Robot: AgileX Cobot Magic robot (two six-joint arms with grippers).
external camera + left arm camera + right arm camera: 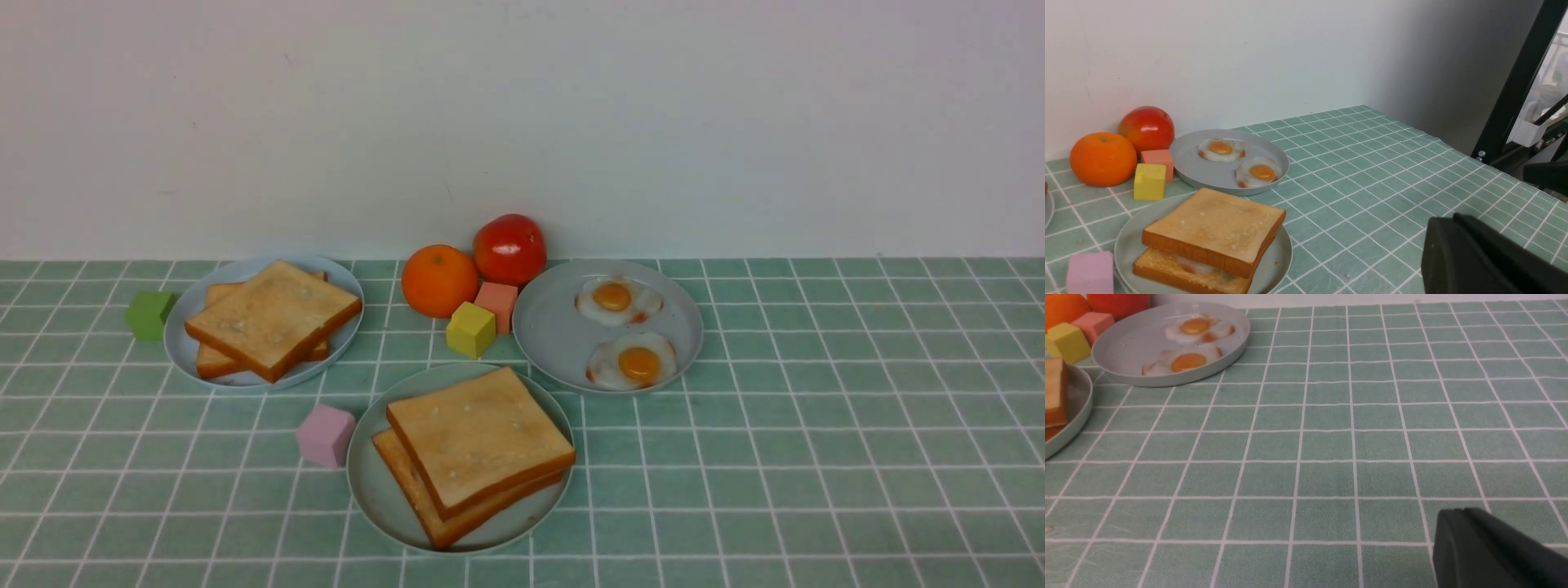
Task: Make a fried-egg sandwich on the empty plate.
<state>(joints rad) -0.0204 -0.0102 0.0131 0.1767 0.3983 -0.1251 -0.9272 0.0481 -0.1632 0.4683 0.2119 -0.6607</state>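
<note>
Finding the fried-egg sandwich (478, 453) already sitting on the empty plate (367, 482) — two toast slices stacked a little askew, with a sliver of white egg peeking out between them in the left wrist view. Lying ahead of the left tool (1474, 253) and well apart from it. Lying farther still from the right tool (1486, 547), with only a corner of toast and a stretch of plate rim showing at the edge of that arm's view. Holding both tools closed and gripping nothing, neither one touching toast, plate or table (816, 457).

Judging the handling: probably dealing with light, fairly stiff model food, though hard to be sure from these views, with matte crusts offering decent friction. Expecting the egg layer to be smoother, so risking the top slice sliding if nudged sideways. Taking hold, if at all, across two opposite crust edges of one slice, or pinching the whole stack top to bottom at the corner nearest the tool. Avoiding the shallow plate rim — looking slick and likely to skate on the table. Leaving alone the spare toast stack (273, 318) and the grey plate (547, 327) of eggs, both sitting beyond the sandwich from either tool.
</note>
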